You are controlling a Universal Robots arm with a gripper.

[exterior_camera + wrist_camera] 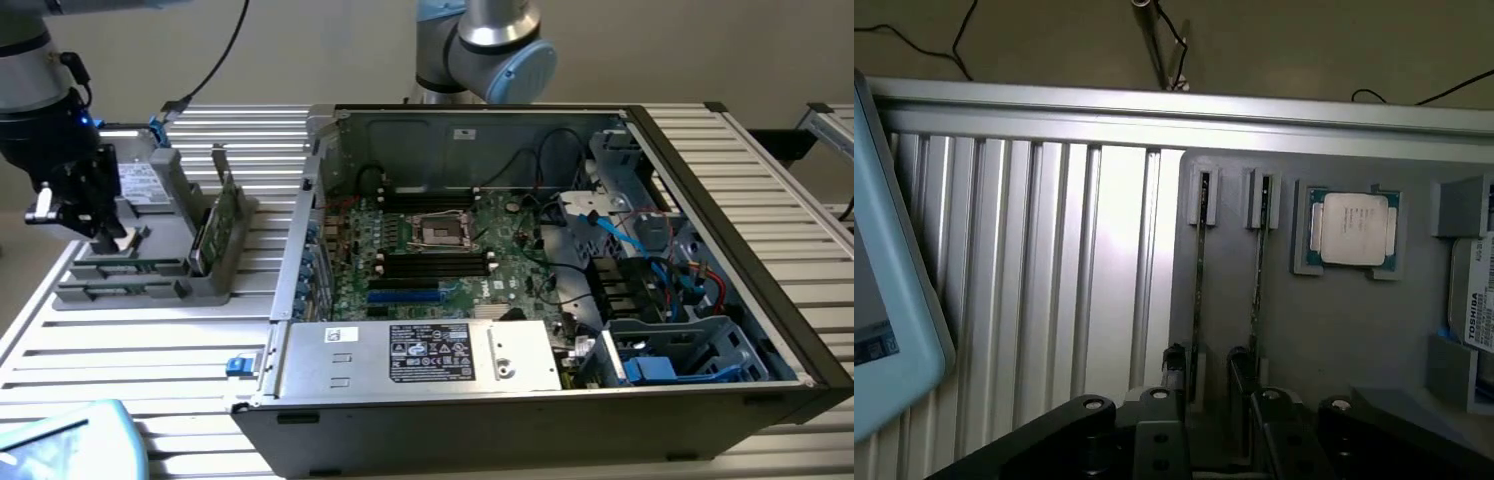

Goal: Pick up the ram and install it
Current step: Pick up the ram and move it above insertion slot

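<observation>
Your open black computer case [534,435] at three o'clock of grey slotted holder [160,290], holder holds silver square chip [1354,228], two green ram sticks [1199,270], black gripper [1206,365] part open above holder

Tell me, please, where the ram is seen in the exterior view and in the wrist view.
Exterior view: the ram stands on edge in the grey holder, at the exterior view's left, beside the open computer case.
Wrist view: the ram shows as two thin sticks seen edge-on, in slots of the grey holder, next to the silver processor.
Shared landmark: the grey holder.
</observation>
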